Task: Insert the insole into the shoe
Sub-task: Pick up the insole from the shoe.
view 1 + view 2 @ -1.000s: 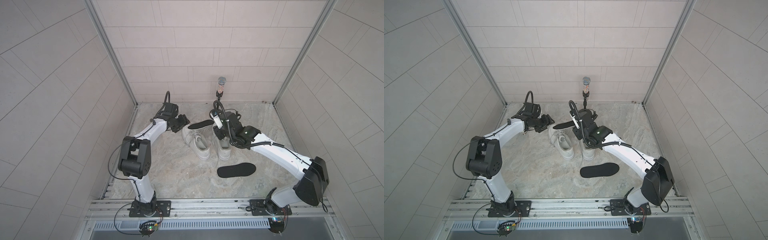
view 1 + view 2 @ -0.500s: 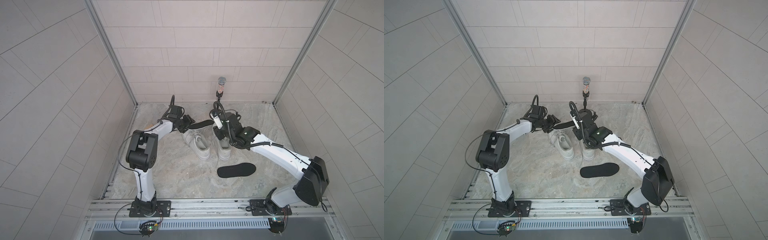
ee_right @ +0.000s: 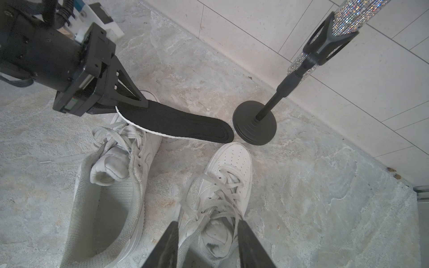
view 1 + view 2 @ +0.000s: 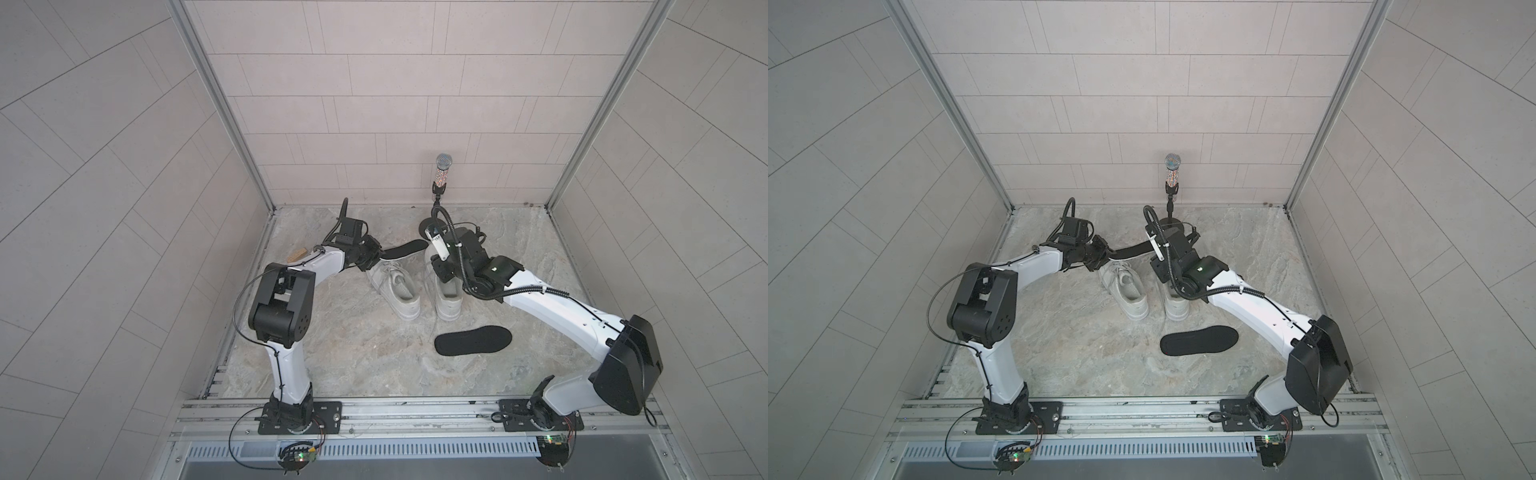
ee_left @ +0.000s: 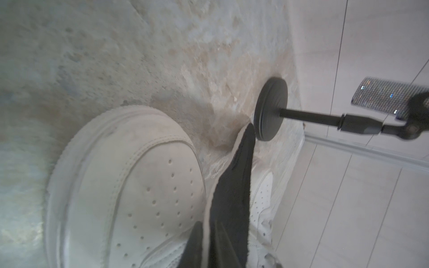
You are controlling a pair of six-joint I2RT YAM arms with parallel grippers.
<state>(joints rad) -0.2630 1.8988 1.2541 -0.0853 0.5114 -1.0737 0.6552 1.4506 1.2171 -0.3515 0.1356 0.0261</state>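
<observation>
1. The left jaws are clamped on one end of a black insole (image 4: 405, 248) (image 4: 1133, 250) (image 3: 176, 123) and hold it roughly level, lifted off the counter (image 4: 332, 353)
2. The insole's free end points between 2 and 3 o'clock and stops just short of the round base of the microphone stand (image 3: 255, 127) (image 4: 441, 170), which stands at 12 o'clock against the back wall
3. The left shoe (image 4: 395, 291) (image 3: 111, 197) sits upright near the counter's middle, toe toward 11 o'clock; its toe lies under the clamped end of the insole, and its opening shows empty in the right wrist view
4. The right shoe (image 4: 446, 297) (image 3: 228, 169) stands just beside it at 3 o'clock, toe toward 12
5. The right jaws stand apart astride this shoe's collar, with the tongue between the fingers (image 3: 167, 246); whether they clamp it I cannot tell
6. A loose insole (image 4: 473, 340) (image 4: 1199, 340) lies flat on the counter at 5 o'clock from the shoes, apart from both
</observation>
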